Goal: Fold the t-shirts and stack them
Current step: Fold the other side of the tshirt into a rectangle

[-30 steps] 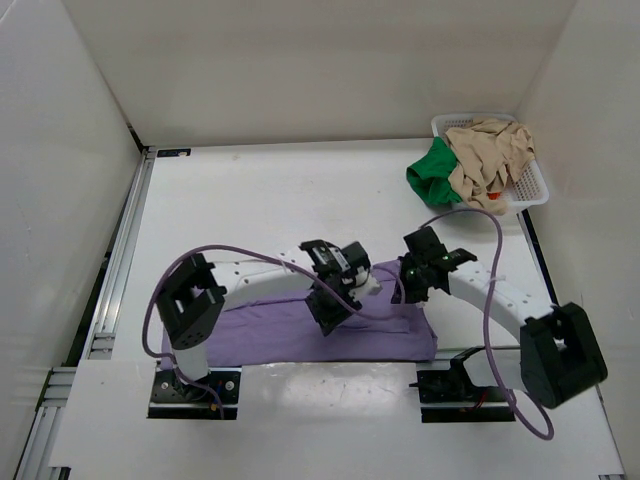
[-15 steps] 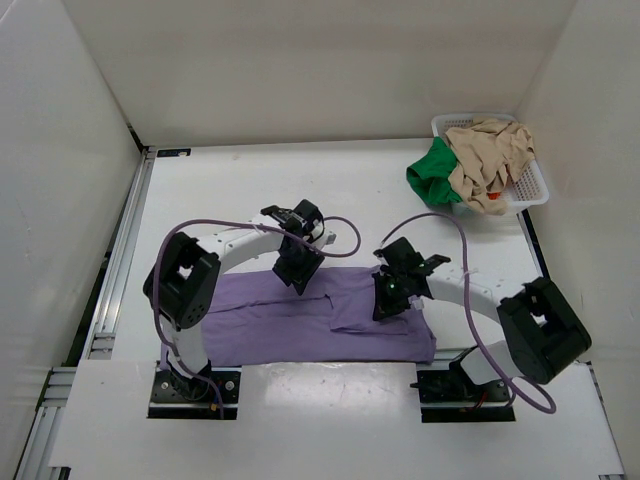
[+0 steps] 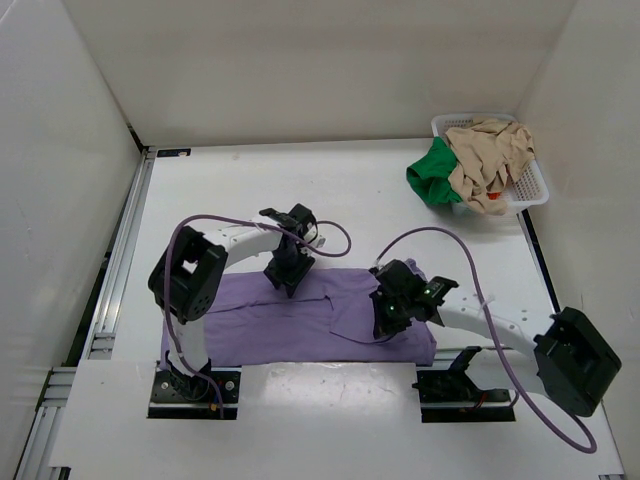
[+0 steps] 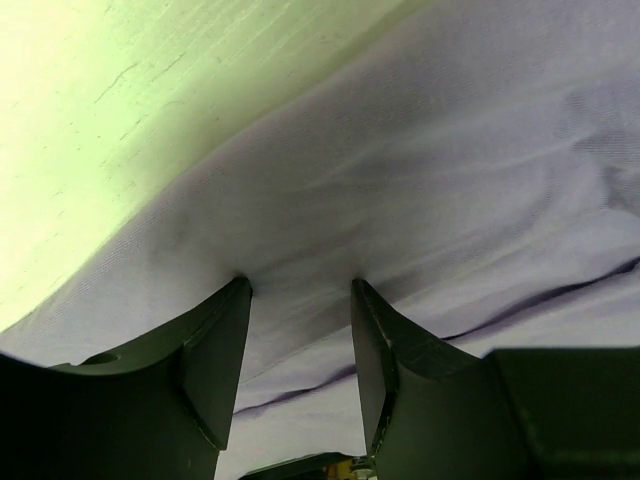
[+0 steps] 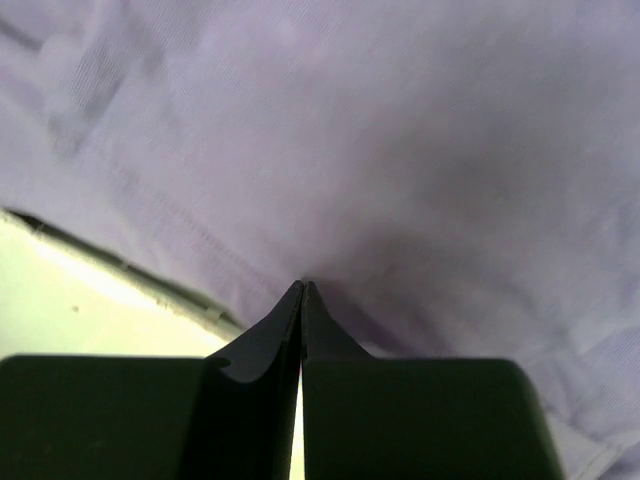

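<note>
**Entry 1: left gripper** (image 4: 300, 288). Jaws about half apart, tips set down on the lavender t-shirt (image 3: 250, 335) close to its far hem. Cloth lies between the tips but nothing is clamped.

**Entry 2: right gripper** (image 5: 303, 286). Jaws fully together, tips pressed onto the same shirt toward its right end, near an edge where the tabletop (image 3: 250, 190) shows. Whether a pinch of cloth is caught cannot be told.

**Entry 3: lavender t-shirt.** Lies spread lengthwise on the tabletop just beyond the arm bases. It is mostly flat, with a crease and a small flap near the right gripper.

**Entry 4: white basket** (image 3: 538, 186). Sits at the far right corner and holds a tan t-shirt (image 3: 490, 150). A green t-shirt (image 3: 432, 176) spills over its left rim, and a sliver of orange-red cloth (image 3: 497, 196) shows below.

**Handling note (judgement).** The step appears to be gathering the far hem for a fold toward the near edge.
- Close the left jaws only after the tips have bunched a single layer.
- Have the right gripper take the hem at a matching depth.
- Lift both sides evenly, so the fold line runs straight and the flap does not tuck under.
</note>
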